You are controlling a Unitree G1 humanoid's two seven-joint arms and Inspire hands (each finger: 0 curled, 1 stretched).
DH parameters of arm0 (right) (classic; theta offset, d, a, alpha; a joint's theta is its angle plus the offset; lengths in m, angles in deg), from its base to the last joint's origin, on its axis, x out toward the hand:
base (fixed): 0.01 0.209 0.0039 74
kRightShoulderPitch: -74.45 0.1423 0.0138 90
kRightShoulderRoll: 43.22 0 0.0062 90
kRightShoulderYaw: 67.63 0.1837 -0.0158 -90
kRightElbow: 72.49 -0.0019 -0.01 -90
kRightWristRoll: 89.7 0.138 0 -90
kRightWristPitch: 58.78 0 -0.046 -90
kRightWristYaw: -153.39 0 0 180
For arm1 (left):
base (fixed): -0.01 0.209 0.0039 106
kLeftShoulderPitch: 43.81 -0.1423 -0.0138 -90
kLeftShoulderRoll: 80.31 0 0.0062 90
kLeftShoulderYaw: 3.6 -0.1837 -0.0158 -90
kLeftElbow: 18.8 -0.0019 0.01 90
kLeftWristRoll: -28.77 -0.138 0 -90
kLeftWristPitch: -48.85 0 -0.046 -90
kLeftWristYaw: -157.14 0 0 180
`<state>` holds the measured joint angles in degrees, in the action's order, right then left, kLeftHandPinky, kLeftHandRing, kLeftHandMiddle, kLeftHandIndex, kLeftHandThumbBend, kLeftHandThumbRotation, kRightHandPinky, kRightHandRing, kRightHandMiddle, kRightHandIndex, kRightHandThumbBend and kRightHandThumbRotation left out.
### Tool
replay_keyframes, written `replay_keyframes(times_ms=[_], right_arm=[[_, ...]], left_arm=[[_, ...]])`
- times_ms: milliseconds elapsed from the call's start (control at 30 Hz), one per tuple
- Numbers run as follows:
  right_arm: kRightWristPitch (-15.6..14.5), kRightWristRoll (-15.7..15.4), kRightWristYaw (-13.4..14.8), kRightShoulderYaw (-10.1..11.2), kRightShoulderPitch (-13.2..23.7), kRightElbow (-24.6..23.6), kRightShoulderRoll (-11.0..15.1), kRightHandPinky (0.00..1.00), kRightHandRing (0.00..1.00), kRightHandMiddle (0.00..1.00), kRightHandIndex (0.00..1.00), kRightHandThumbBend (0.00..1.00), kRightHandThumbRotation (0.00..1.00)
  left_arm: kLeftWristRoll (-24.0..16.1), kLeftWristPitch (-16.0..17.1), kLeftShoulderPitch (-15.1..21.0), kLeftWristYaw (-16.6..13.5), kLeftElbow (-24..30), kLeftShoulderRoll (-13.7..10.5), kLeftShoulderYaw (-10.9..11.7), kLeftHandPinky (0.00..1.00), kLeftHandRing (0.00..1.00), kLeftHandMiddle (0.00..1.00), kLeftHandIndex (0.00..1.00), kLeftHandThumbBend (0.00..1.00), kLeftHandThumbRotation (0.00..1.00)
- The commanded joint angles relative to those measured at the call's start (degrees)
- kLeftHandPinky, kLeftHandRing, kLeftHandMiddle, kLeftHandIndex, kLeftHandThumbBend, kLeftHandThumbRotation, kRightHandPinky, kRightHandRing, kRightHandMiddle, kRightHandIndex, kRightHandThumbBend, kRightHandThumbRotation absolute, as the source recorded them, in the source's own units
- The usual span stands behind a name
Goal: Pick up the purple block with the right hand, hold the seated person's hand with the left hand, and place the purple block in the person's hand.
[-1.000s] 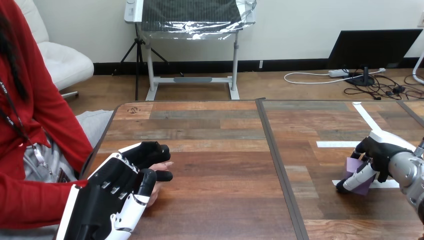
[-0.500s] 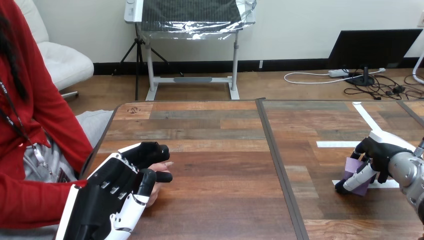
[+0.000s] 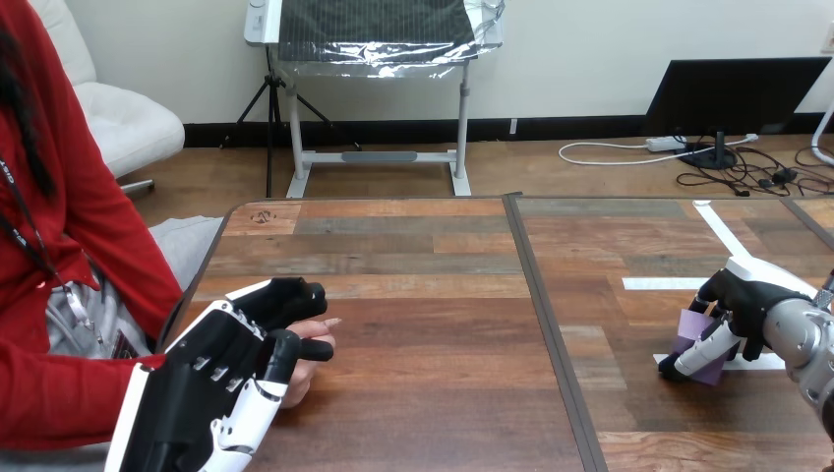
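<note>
Honestly, your setup looked like a robotics lab or test room, not anybody's home. You had two wood-plank tables (image 3: 413,295) butted together with a dark seam (image 3: 551,334) between them, and white tape strips (image 3: 661,283) stuck on the right-hand top. A person (image 3: 89,246) sat at the left edge beside the robot's left hand (image 3: 211,388), and the right hand (image 3: 752,295) was over the tape near the right edge.

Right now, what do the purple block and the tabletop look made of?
Small purple block: probably matte plastic or foam, flat unshiny faces; cannot tell which. Brown plank-patterned table: wood or wood-look laminate, with visible grain and a soft sheen.
</note>
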<state>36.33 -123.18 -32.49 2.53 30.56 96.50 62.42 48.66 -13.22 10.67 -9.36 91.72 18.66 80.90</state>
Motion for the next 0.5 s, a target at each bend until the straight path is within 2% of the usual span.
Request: replay_keyframes(times_ms=[0, 200, 467], right_arm=[[1.52, 1.56, 0.77, 1.44, 2.10, -1.22, -0.28, 0.43, 0.47, 0.54, 0.55, 0.76, 0.00], [3.08, 2.24, 1.74, 1.87, 1.84, -1.46, -0.13, 0.44, 0.48, 0.53, 0.54, 0.78, 0.00], [4.41, 3.17, 2.45, 2.11, 1.78, -1.62, -0.02, 0.46, 0.50, 0.54, 0.54, 0.78, 0.00]], left_arm=[[0.49, 0.74, 4.82, -0.23, 1.24, 1.53, 1.53, 0.58, 0.74, 0.71, 0.64, 0.42, 0.37], [0.33, 0.72, 4.93, -0.79, 1.40, 1.55, 1.87, 0.56, 0.74, 0.70, 0.63, 0.45, 0.35], [-0.26, 1.31, 5.32, -1.17, 1.24, 1.66, 2.55, 0.54, 0.74, 0.70, 0.63, 0.41, 0.31]])
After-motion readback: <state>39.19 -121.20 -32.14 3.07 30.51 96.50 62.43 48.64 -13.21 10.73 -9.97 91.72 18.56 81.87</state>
